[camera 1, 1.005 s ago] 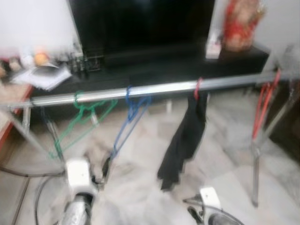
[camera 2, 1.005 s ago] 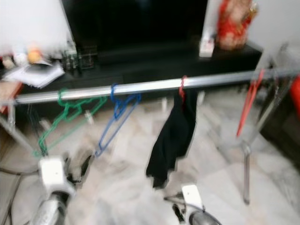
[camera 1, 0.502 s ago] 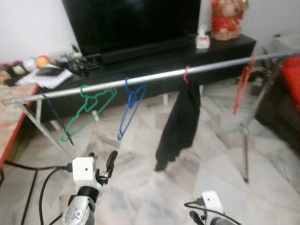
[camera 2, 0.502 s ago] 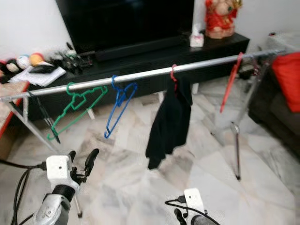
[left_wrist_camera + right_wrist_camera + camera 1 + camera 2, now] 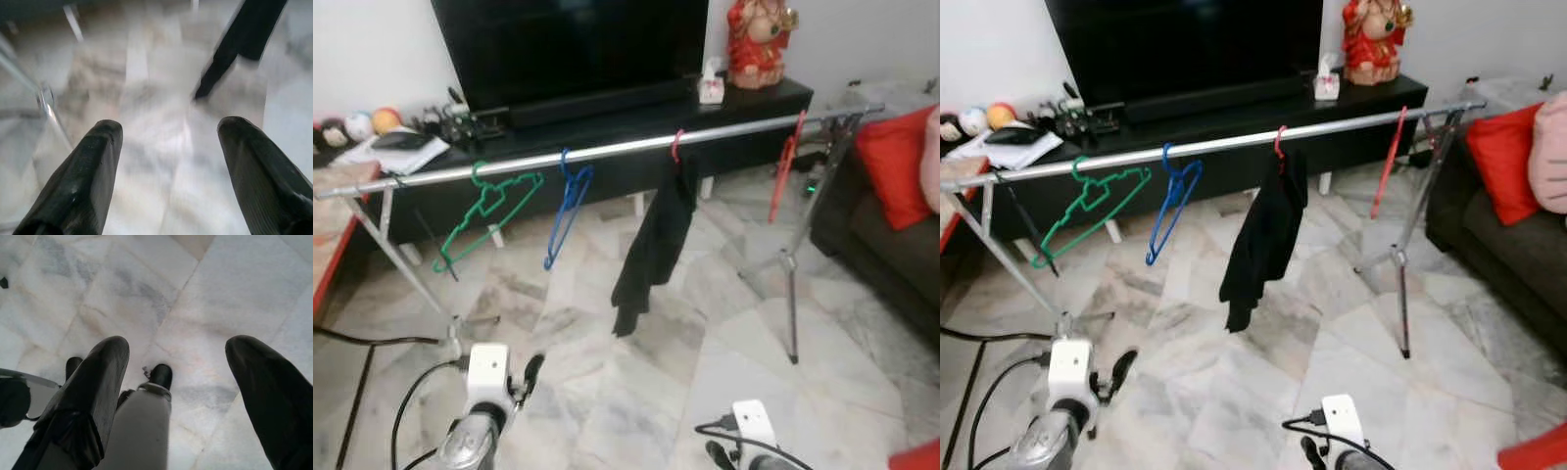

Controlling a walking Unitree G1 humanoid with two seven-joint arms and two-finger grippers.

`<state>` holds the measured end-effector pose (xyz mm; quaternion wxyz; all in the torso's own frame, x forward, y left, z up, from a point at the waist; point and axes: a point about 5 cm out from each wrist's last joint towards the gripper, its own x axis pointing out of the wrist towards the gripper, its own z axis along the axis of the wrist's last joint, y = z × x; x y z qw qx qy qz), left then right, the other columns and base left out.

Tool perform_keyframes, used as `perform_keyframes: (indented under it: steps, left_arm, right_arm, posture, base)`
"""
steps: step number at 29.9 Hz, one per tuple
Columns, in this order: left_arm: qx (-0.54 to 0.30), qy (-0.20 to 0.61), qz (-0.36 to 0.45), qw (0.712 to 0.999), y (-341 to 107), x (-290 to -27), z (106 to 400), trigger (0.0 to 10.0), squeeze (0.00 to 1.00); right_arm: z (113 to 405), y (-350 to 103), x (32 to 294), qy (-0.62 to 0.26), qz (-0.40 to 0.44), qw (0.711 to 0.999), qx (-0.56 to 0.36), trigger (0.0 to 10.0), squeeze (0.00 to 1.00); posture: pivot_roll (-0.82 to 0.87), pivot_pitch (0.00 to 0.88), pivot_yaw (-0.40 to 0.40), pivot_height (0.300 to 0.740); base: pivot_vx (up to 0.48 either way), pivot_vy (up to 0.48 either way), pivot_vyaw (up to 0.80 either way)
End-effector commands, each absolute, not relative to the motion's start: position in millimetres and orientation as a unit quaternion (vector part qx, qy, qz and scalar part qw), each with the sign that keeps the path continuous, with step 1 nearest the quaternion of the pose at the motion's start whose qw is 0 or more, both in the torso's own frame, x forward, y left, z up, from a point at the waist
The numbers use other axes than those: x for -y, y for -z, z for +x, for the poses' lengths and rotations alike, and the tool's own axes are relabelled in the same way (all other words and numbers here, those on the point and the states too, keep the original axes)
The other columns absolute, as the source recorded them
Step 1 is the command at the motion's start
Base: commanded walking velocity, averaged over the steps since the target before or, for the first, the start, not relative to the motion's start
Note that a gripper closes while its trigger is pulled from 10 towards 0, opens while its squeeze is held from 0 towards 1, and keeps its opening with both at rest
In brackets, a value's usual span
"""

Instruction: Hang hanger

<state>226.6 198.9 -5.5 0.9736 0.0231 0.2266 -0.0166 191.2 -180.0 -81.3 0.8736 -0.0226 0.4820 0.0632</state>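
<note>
1. The left wrist view is blurry. The black cloth point(image 5: 247, 36) in its upper right is cut off by the top edge.
2. The TV point(image 5: 573, 44) at the top of the left eye view is cut off, so its top is hidden.
3. The right gripper point(image 5: 178, 396) sits at the bottom edge of the eye views, and its fingers are cut off there.
4. The small things on the shelf point(image 5: 372, 147) at the upper left are too small to tell.
5. The red cushion point(image 5: 896, 152) at the right edge is partly cut off.
</note>
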Motion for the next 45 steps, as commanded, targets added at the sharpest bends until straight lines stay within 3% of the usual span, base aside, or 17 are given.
perform_keyframes:
  steps: [1, 6, 8, 10, 16, 18, 26, 45]
  left_arm:
    - [-0.267, 0.023, 0.040, 0.963, 23, -199, 225, 10.0, 0.00]
    - [-0.324, -0.021, 0.024, 0.946, 45, -210, 215, 10.0, 0.00]
    - [-0.335, -0.111, -0.049, 0.934, 48, -232, 212, 10.0, 0.00]
    - [-0.335, -0.135, -0.070, 0.930, 49, -238, 211, 10.0, 0.00]
    - [-0.403, -0.079, -0.001, 0.912, 67, -235, 191, 10.0, 0.00]
    - [-0.429, -0.096, -0.009, 0.898, 75, -237, 177, 10.0, 0.00]
    - [-0.441, -0.114, -0.021, 0.890, 83, -235, 162, 10.0, 0.00]
    - [-0.423, -0.094, 0.015, 0.901, 76, -235, 175, 10.0, 0.00]
  right_arm:
    - [195, 80, 176, -0.065, -0.018, 0.876, -0.478, 10.0, 0.00]
    - [195, 80, 176, -0.062, -0.013, 0.877, -0.476, 10.0, 0.00]
    - [194, 80, 176, -0.058, -0.011, 0.877, -0.477, 10.0, 0.00]
    - [194, 80, 176, -0.056, -0.010, 0.877, -0.477, 10.0, 0.00]
    - [194, 80, 176, -0.061, -0.019, 0.874, -0.482, 10.0, 0.00]
    - [194, 80, 175, -0.060, -0.014, 0.875, -0.480, 10.0, 0.00]
    - [195, 80, 175, -0.058, -0.017, 0.874, -0.481, 10.0, 0.00]
    - [196, 80, 175, -0.058, -0.019, 0.875, -0.481, 10.0, 0.00]
  posture:
    - [-0.10, 0.000, 0.056, 0.740]
    - [-0.11, 0.000, 0.060, 0.740]
    - [-0.12, 0.000, 0.056, 0.740]
    - [-0.11, 0.000, 0.055, 0.740]
    - [-0.11, 0.000, 0.059, 0.740]
    - [-0.11, 0.000, 0.063, 0.740]
    - [-0.11, 0.000, 0.059, 0.740]
    - [-0.11, 0.000, 0.061, 0.740]
  base:
    - [0.000, 0.000, 0.00]
    - [0.000, 0.000, 0.00]
    - [0.000, 0.000, 0.00]
    - [0.000, 0.000, 0.00]
    - [0.000, 0.000, -0.78]
    - [0.000, 0.000, -0.74]
    - [0.000, 0.000, -0.74]
    - [0.000, -0.165, -0.74]
